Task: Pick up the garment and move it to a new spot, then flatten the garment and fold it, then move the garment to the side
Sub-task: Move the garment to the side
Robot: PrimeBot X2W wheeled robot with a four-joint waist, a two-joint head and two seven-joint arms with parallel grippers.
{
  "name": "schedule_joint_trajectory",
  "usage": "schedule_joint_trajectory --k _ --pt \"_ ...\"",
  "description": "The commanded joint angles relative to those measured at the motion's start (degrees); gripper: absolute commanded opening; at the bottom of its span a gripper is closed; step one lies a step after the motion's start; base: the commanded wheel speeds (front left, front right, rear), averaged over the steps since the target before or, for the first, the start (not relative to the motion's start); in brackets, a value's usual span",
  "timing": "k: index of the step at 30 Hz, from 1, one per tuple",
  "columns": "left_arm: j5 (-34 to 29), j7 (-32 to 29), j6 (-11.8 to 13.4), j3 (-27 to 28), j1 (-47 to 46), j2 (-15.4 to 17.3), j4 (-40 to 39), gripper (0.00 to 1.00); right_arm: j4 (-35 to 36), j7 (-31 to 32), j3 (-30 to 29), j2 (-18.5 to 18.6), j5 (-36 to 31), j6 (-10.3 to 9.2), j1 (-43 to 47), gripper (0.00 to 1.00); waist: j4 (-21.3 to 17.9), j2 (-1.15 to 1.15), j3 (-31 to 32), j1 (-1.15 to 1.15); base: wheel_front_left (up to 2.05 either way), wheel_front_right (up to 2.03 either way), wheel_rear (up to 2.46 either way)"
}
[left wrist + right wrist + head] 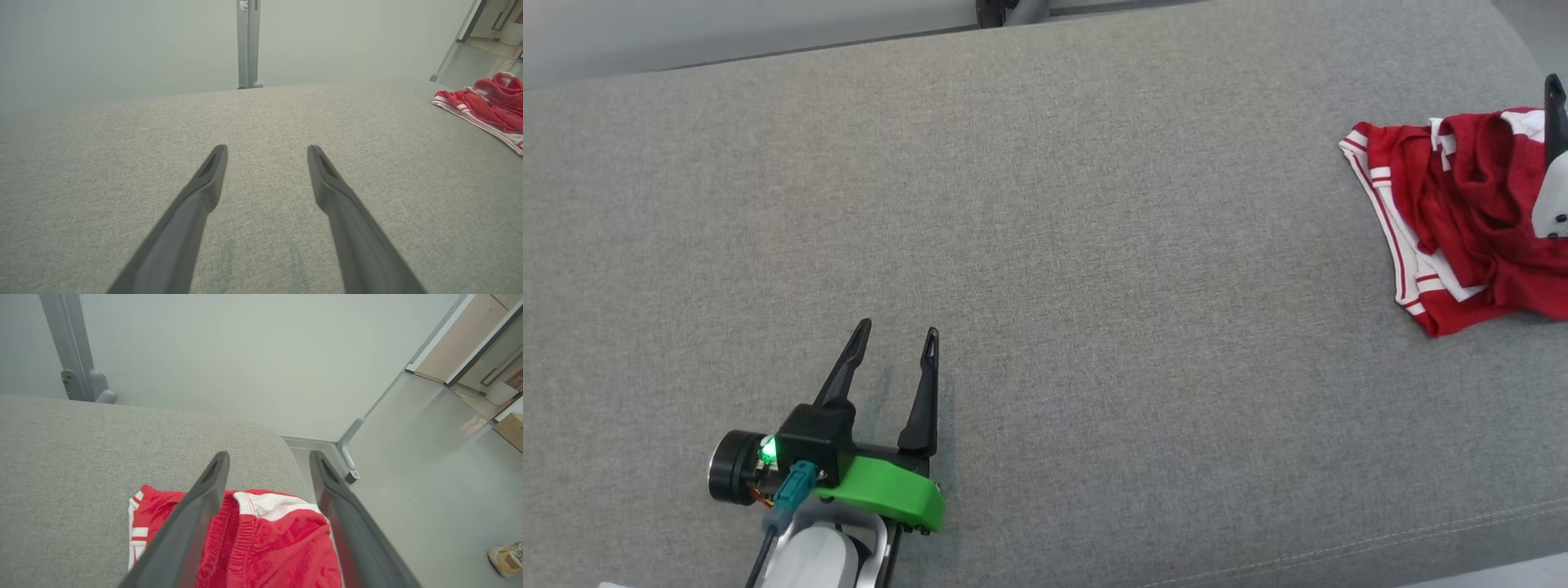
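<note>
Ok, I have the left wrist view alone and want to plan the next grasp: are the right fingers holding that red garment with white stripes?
Observer: No. The right fingers stand spread apart over the red garment with white stripes, no cloth pinched between them.
Operator: Where does it end?
Observer: Close to the rounded corner of the grey fabric cushion, with floor beyond.
Operator: Anything on that floor?
Observer: A beige shoe, well clear of the cushion.
</note>
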State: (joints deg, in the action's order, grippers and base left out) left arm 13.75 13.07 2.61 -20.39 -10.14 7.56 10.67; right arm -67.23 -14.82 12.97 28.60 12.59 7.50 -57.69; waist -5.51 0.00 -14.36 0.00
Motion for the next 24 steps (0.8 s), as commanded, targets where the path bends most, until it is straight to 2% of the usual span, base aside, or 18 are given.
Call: schedule_joint_trajectory --k 1,7,13,18,24 --pt "0.26 0.39 0.25 0.42 -0.84 -0.06 0.3 1.0 0.8 -0.38 0.32 -0.17 0.31 -0.03 1.14 1.0 -0.39 0.0 2.02 0.0 0.0 0.0 0.0" --pt "2.29 1.49 1.13 2.27 -0.16 -0.97 2.78 1.0 10.56 -0.37 -0.41 -1.77 3.73 -0.03 6.78 1.0 -0.18 0.0 6.81 0.0 0.0 0.0 0.0" --pt "3.85 2.07 1.93 4.48 2.22 -1.83 5.14 1.0 20.74 -0.38 -1.05 -3.94 6.22 -0.03 16.48 1.0 0.89 0.0 11.33 0.0 0.0 0.0 0.0" --pt "4.76 2.14 2.1 6.43 4.67 -2.32 5.47 1.0 28.04 -0.39 -2.13 -6.71 6.46 -0.03 25.98 1.0 2.4 0.0 14.06 0.0 0.0 0.0 0.0" --pt "4.07 2.11 2.81 8.39 7.64 -2.82 4.95 1.0 38.03 0.02 -6.23 -10.88 4.5 -0.03 37.11 1.0 4.62 0.0 15.37 0.0 0.0 0.0 0.0"
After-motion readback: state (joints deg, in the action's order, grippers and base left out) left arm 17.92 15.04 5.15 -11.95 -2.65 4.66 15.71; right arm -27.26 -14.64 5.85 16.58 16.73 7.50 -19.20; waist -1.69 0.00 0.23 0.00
